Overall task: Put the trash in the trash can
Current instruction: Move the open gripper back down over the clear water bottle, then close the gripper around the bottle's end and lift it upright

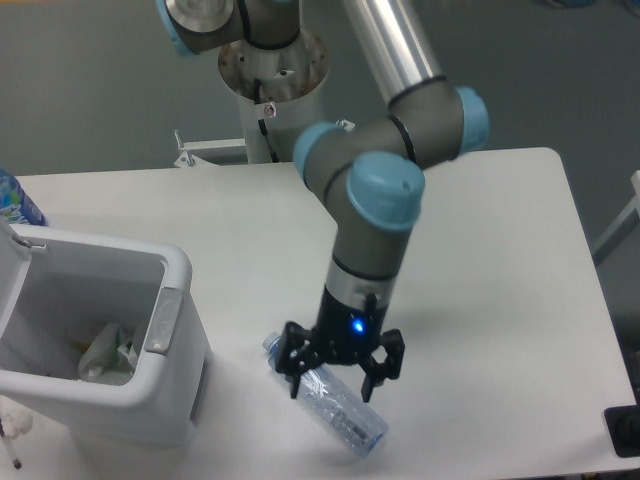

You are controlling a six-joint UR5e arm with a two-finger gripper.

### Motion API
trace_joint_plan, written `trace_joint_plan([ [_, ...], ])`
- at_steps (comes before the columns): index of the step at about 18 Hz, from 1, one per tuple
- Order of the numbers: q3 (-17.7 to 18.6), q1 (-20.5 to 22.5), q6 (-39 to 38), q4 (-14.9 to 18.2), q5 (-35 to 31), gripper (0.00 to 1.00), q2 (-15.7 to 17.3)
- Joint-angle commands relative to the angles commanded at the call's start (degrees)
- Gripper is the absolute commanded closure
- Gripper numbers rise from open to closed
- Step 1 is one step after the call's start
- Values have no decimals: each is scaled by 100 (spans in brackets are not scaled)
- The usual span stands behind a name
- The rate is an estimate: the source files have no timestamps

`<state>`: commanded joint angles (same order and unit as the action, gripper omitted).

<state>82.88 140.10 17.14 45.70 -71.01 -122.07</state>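
A clear plastic bottle (345, 420) with a blue cap lies on its side near the table's front edge. My gripper (333, 388) hangs open directly above its middle, one finger on each side, fingertips still well above it. The white trash can (180, 390) stands at the front left with its lid up. A crumpled white paper wad (105, 348) lies inside it on the bottom.
A blue-labelled bottle (14, 200) shows at the far left edge behind the can. A small white scrap (14, 424) lies at the front left corner. The table's right edge runs near a grey frame (622, 225).
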Motion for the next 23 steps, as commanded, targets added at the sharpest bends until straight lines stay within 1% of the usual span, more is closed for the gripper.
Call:
trace_joint_plan([
  [3, -18, 0, -105, 52, -185, 0, -123],
  [6, -105, -9, -289, 280, -597, 0, -334],
  [9, -316, -44, -570, 500, -861, 0, -545],
  [12, -466, -53, -703, 738, -914, 0, -729],
  [14, -597, -114, -930, 861, -994, 0, -844],
  [17, -756, -149, -1124, 905, -1003, 0, -949],
  [21, -782, -176, -1204, 905, -1029, 0, -1090],
  [23, -782, -263, -1230, 914, -1239, 0, -1160],
])
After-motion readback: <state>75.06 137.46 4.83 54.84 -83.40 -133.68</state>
